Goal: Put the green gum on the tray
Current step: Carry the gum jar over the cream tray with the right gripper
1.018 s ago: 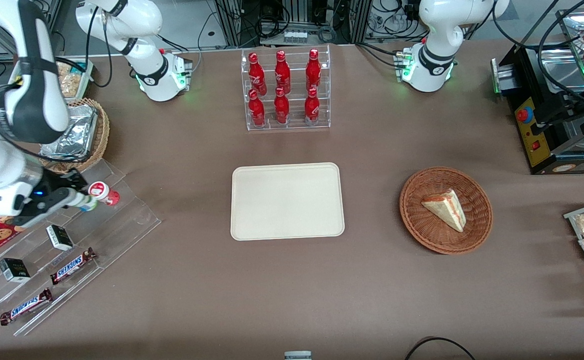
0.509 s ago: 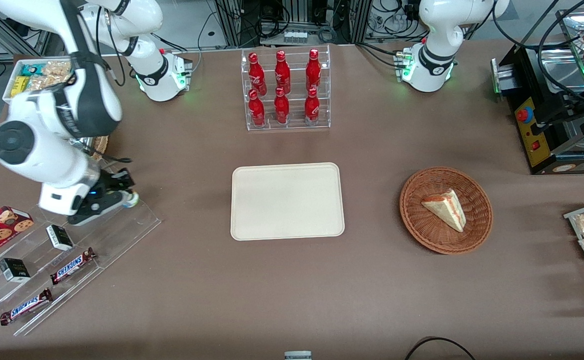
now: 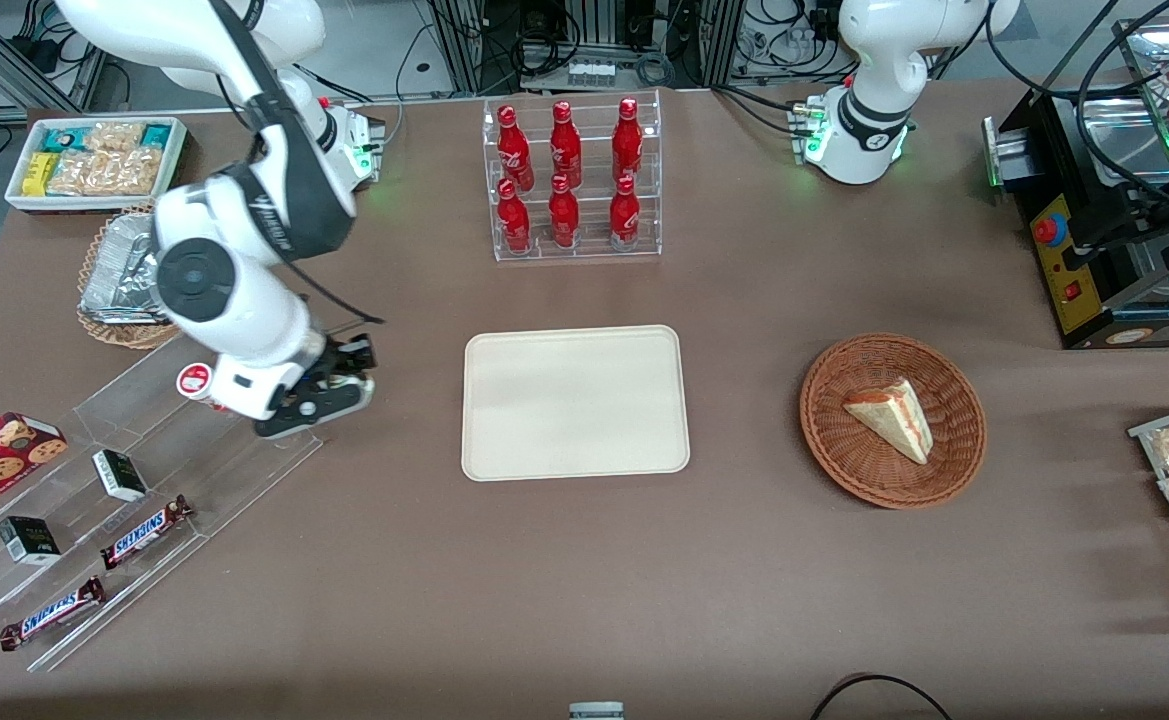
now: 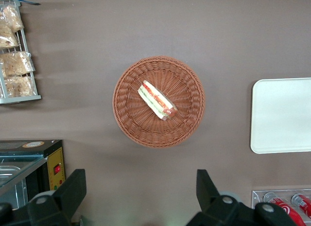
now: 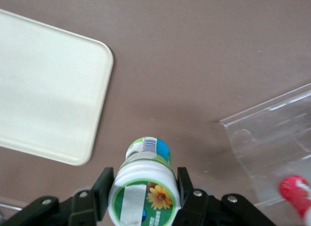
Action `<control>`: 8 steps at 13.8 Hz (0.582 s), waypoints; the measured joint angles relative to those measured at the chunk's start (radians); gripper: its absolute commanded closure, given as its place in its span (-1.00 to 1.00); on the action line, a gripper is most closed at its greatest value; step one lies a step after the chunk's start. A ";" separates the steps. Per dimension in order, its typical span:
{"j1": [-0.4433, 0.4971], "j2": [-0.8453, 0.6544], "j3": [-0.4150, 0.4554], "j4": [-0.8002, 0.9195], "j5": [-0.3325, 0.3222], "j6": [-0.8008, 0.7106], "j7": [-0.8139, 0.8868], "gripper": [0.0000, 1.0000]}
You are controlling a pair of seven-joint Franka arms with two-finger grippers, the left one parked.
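Observation:
The green gum (image 5: pixel 144 197), a green bottle with a white lid bearing a flower mark, sits clamped between the black fingers (image 5: pixel 104 187) of my gripper (image 5: pixel 144 183), held above the brown table. In the front view the gripper (image 3: pixel 342 382) hangs between the clear stepped shelf (image 3: pixel 274 445) and the tray (image 3: pixel 576 402), a short gap from the tray's edge; the gum itself is hidden under the hand there. The cream tray (image 5: pixel 43 90) lies bare, with its rounded corner close to the gum.
A red-lidded gum bottle (image 3: pixel 194 381) stands on the clear shelf beside the arm, with Snickers bars (image 3: pixel 145 531) and small black boxes (image 3: pixel 120 475) lower down. A rack of red bottles (image 3: pixel 569 180) stands farther from the camera than the tray. A wicker basket with a sandwich (image 3: pixel 892 420) lies toward the parked arm's end.
The arm has swung from the clear shelf toward the tray, carrying the green gum. The red-lidded bottle stays on the shelf.

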 measured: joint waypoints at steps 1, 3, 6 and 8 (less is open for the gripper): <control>0.029 0.024 0.000 0.023 0.000 0.000 0.052 1.00; 0.082 0.077 0.001 0.068 0.001 0.000 0.150 1.00; 0.147 0.158 0.000 0.128 0.015 0.002 0.284 1.00; 0.189 0.211 0.000 0.182 0.023 0.006 0.370 1.00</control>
